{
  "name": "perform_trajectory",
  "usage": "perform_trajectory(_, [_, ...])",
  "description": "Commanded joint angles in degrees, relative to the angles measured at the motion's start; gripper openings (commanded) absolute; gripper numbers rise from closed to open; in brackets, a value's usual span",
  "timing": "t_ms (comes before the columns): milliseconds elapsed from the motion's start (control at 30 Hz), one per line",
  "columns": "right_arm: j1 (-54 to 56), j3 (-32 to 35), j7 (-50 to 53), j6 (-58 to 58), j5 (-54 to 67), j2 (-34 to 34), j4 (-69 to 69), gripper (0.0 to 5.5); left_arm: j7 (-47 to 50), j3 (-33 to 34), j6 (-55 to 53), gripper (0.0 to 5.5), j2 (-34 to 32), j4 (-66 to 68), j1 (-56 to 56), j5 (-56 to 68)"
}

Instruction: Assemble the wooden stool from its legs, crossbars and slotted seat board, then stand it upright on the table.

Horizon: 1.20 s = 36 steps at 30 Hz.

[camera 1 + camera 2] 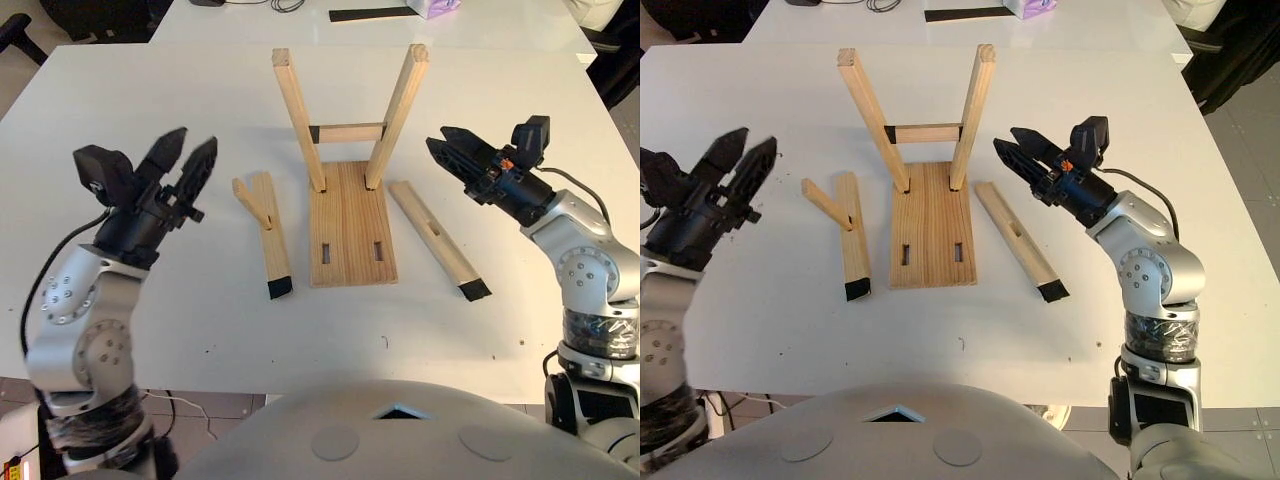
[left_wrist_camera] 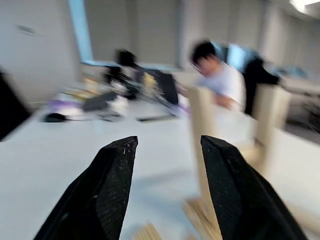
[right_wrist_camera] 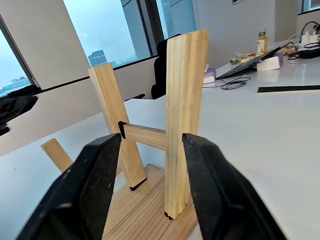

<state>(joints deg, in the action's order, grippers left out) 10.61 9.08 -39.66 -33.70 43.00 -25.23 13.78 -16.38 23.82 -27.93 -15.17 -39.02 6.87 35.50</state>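
Note:
The slotted seat board (image 1: 350, 225) lies flat at mid-table. Two legs (image 1: 299, 118) (image 1: 396, 113) stand in its far slots, joined by a crossbar (image 1: 349, 132). Left of the board lies a loose leg (image 1: 271, 238) with a short crossbar (image 1: 250, 203) stuck in its side. A second loose leg (image 1: 438, 238) lies to the board's right. My left gripper (image 1: 188, 155) hovers open above the table, left of the loose leg. Open too, my right gripper (image 1: 441, 148) hangs beside the right standing leg (image 3: 184, 120), pointing at it, and holds nothing.
Bare white table (image 1: 150, 110) lies all round the parts. A second table (image 1: 300, 25) behind carries a black strip (image 1: 372, 13) and a small purple thing (image 1: 436, 7). The near table edge (image 1: 300, 385) runs just in front of my arms.

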Motion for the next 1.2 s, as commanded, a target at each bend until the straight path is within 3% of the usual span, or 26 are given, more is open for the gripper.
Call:
perform_trajectory(33, [6.56,-1.53,-2.89,-2.95,0.39,-2.33,-3.63,2.26,21.76,-11.89,2.85,2.35,16.34,-1.87,-1.02,-14.01])
perform_trajectory(200, [9.28,-2.78,-4.48,-3.56,-0.57,-2.18,-5.88,2.26,27.62,-18.19,6.24,2.35,21.69,0.37,-4.39,-21.00])
perform_trajectory(400, [10.70,-4.77,-5.70,-3.11,-1.24,-1.36,-6.94,2.26,31.92,-17.01,9.95,2.35,20.86,2.76,-8.92,-24.21])
perform_trajectory(700, [10.59,-5.37,-5.84,-2.66,-1.71,-0.43,-7.08,2.26,31.30,-17.64,11.02,2.35,19.64,1.27,-13.18,-24.89])
perform_trajectory(1000, [10.47,-5.79,-6.15,-2.01,-2.84,0.33,-7.85,2.26,27.25,-16.84,2.19,2.35,20.45,15.36,-8.29,-17.70])
perform_trajectory(1200, [10.10,-6.01,-6.41,-2.09,-3.30,0.49,-7.83,2.26,26.74,-16.38,3.15,2.35,19.57,15.54,-7.88,-17.92])
